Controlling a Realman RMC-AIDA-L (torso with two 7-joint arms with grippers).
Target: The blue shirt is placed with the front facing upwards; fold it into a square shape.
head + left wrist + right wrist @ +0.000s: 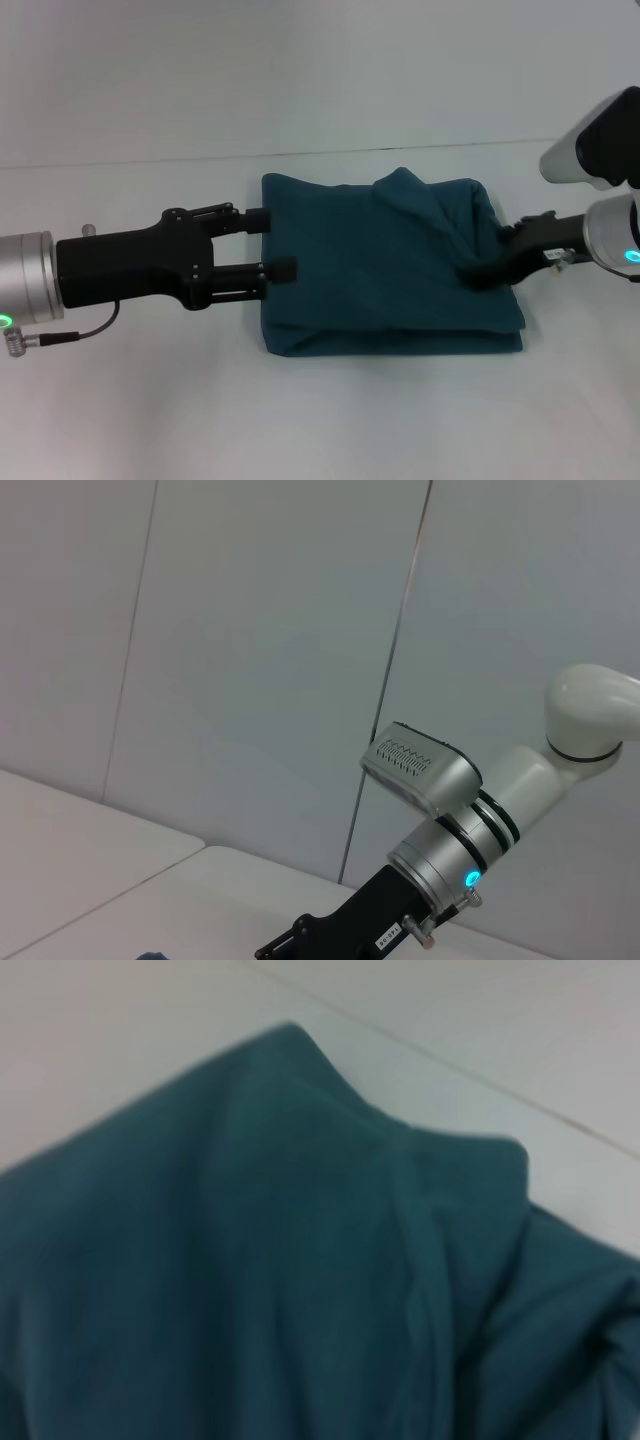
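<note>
The blue shirt [385, 265] lies in the middle of the white counter [320, 420], already folded into a near-square bundle of several layers. The left gripper [268, 243] is above the shirt's left edge, its two fingers spread open with nothing between them; both fingertips hover high above the bundle's left edge. The right gripper [478, 274] reaches in from the right and moves over the shirt's right part, where the fabric is bunched into a raised ridge; its fingers are open, not closed on cloth.

The main risk, as I judge it, is that ridge: if the right gripper lifts away with cloth caught, it could drag the top layer and pull the square open. The near-right corner already shows layers slipping out of line, so any sideways tug would worsen it. The left gripper, so high above the edge, would pass over the bundle if it moves inward.

Nothing else is on the counter near the shirt; only the two arms crowd its sides
</note>
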